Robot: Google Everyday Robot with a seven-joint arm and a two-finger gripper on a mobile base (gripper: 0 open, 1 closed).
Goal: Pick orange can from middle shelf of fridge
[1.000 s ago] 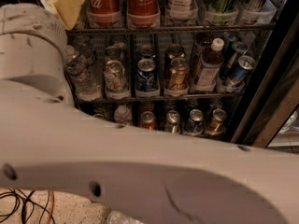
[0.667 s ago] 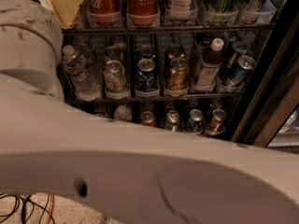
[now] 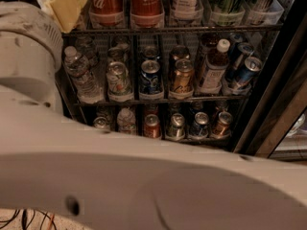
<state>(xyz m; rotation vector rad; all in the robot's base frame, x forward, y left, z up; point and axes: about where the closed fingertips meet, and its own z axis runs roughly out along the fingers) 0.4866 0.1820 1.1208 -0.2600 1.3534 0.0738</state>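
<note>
Fridge (image 3: 271,99) interior is filling the background. Orange can (image 3: 183,76) is standing upright on middle shelf (image 3: 163,101), between a blue can (image 3: 150,75) and a white-capped bottle (image 3: 213,66), beyond the robot arm (image 3: 144,176). Arm is spanning the foreground, its dark hole (image 3: 73,206) sitting lower and further left than earlier; cans are staying put. Gripper cannot be made out, so its state cannot be told.

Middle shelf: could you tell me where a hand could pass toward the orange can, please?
The middle shelf is full along its front. The orange can stands close between a blue can and a white-capped bottle; only the headroom above its lid looks free. The hand cannot be made out; the arm fills the foreground.
</note>
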